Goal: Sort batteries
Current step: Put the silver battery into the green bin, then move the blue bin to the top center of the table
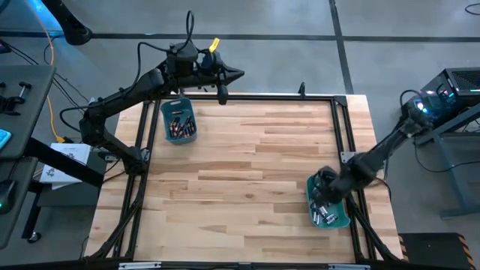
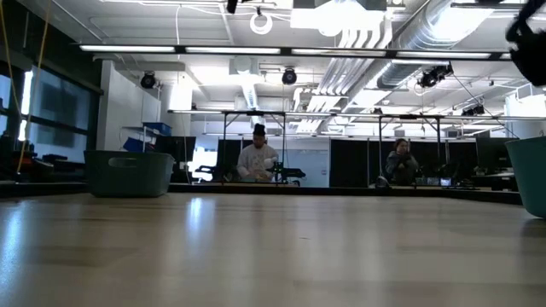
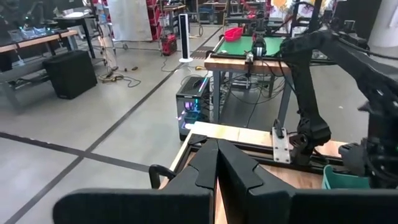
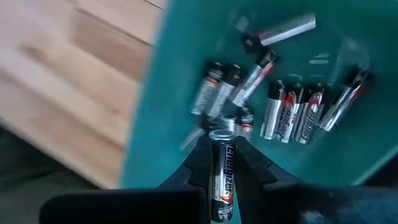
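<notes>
Two teal bins stand on the wooden table: one at the far left (image 1: pixel 178 120) with dark batteries (image 1: pixel 178 124) in it, one at the near right (image 1: pixel 331 211) with several silvery and dark batteries (image 4: pixel 289 112) lying loose on its floor. My right gripper (image 4: pixel 221 146) hangs over the right bin, shut on a black-and-silver battery (image 4: pixel 221 171). My left gripper (image 1: pixel 238 73) is raised beyond the table's far edge, near the left bin, pointing roughly level toward the right; in its wrist view the fingers (image 3: pixel 217 168) are shut with nothing between them. My right gripper pinches the black-and-silver battery by its long sides (image 4: pixel 221 180) between its two fingers. The fingers point steeply down over the right bin, and the battery lies along them, its silver end (image 4: pixel 221 134) sticking out past the fingertips. It hangs clear above the batteries in the bin.
A black frame (image 1: pixel 341 142) runs along the table's edges. The low view shows the left bin (image 2: pixel 130 173) and the right bin's wall (image 2: pixel 531 175), with bare wood (image 1: pixel 247 172) between them. People sit at desks in the room behind.
</notes>
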Controlling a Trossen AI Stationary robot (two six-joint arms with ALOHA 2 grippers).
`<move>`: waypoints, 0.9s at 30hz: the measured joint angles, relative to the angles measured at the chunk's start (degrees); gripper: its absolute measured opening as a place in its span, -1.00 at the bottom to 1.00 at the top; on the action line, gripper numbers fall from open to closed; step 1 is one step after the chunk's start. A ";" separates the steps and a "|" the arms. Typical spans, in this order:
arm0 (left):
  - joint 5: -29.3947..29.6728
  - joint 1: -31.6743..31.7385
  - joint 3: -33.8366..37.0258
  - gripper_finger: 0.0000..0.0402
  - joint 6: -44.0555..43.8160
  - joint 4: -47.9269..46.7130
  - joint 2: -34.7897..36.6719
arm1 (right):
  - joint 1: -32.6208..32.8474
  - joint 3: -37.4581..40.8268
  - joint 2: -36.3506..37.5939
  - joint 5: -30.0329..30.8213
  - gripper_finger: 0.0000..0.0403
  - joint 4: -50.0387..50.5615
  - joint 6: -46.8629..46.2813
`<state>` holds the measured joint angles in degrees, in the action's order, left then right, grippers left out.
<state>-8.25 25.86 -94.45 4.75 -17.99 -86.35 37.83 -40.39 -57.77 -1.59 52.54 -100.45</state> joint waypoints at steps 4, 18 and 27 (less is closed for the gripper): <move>0.01 0.21 0.00 -1.00 -0.01 -0.14 0.00 | 3.53 4.43 -4.63 0.14 -0.90 -5.07 -3.69; -0.02 0.64 -0.01 -1.00 -2.59 -2.25 0.00 | 3.82 8.49 -8.70 -10.01 -0.36 -9.65 -1.67; -0.05 1.98 -0.08 -1.00 -3.65 -17.16 1.45 | 2.04 -6.84 -3.27 -2.57 -0.06 10.33 -0.82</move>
<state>-8.30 27.84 -94.53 1.10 -35.16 -84.90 39.87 -47.23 -61.04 -4.16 62.87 -101.26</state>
